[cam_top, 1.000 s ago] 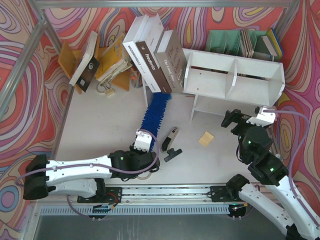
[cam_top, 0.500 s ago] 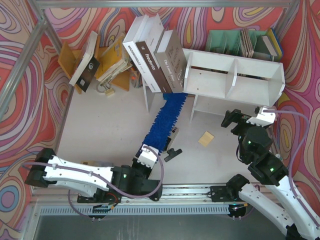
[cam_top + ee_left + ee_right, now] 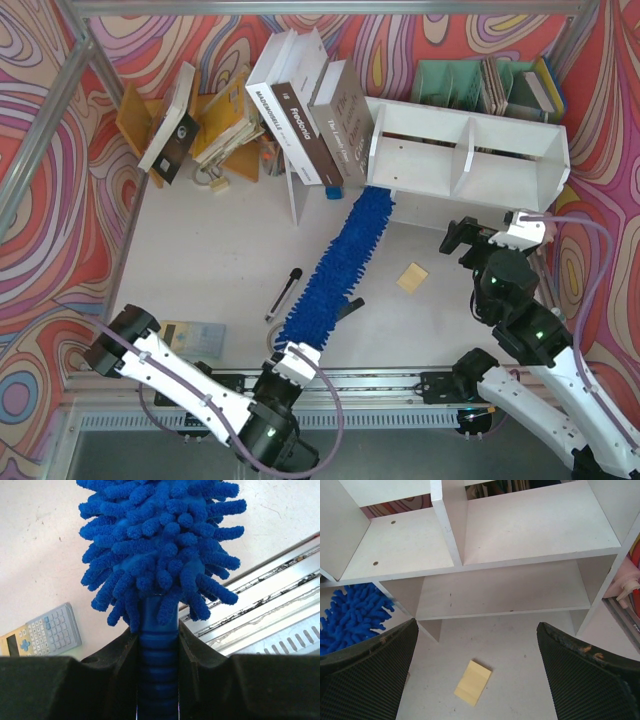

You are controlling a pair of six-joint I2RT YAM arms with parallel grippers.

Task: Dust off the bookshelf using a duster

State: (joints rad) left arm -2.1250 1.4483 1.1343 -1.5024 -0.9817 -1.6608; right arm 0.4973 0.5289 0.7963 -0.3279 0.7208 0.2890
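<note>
The blue fluffy duster [image 3: 340, 265] lies slanted across the table, its far tip touching the left end of the white bookshelf [image 3: 500, 165]. My left gripper [image 3: 293, 347] is at the near edge, shut on the duster's ribbed blue handle [image 3: 157, 660]; the shaggy head [image 3: 160, 545] fills that wrist view. My right gripper [image 3: 478, 240] hovers in front of the bookshelf [image 3: 530, 525], open and empty [image 3: 476, 630]. The duster tip [image 3: 352, 615] shows at the left of the right wrist view, by the shelf's left leg.
A yellow sticky pad [image 3: 412, 277] lies before the shelf, also below the right jaws [image 3: 472, 682]. A calculator [image 3: 195, 338] and a black pen-like tool [image 3: 283, 293] lie left of the duster. Leaning books [image 3: 300, 110] and a green file organiser [image 3: 450, 80] stand at the back. The metal rail [image 3: 260, 605] runs along the near edge.
My left arm has drawn back to the near edge and swung the duster right; its tip went from under the leaning books to the bookshelf's left end. The right arm stayed put.
</note>
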